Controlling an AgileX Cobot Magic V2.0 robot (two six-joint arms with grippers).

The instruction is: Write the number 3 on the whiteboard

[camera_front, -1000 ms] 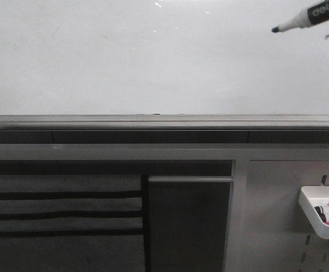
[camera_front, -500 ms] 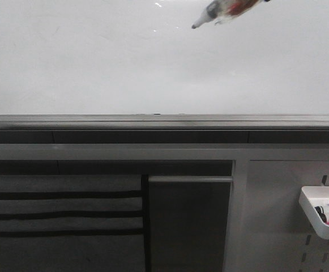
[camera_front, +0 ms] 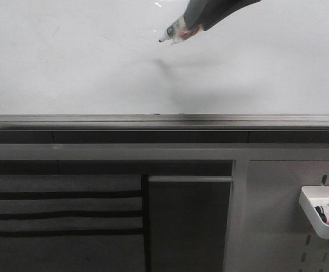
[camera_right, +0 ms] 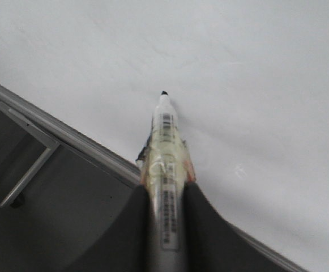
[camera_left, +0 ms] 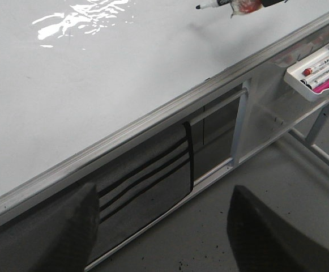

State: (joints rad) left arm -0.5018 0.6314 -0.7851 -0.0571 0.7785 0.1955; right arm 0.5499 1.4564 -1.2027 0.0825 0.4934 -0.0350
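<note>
The left gripper [camera_left: 164,238] hangs spread, pinching nothing, off the ledge [camera_front: 164,122]. The whiteboard [camera_front: 68,62] fills the front view's upper half, with no digit on it. At 12 o'clock, the right gripper [camera_front: 201,20] pinches a marker [camera_front: 175,33], tip near the board; contact unclear. A tray [camera_front: 323,212] of markers sits at 4 o'clock.

The large glossy whiteboard [camera_front: 73,62] is plain white; its metal ledge [camera_front: 164,120] is grey; the marker [camera_front: 175,32] has a black tip.
</note>
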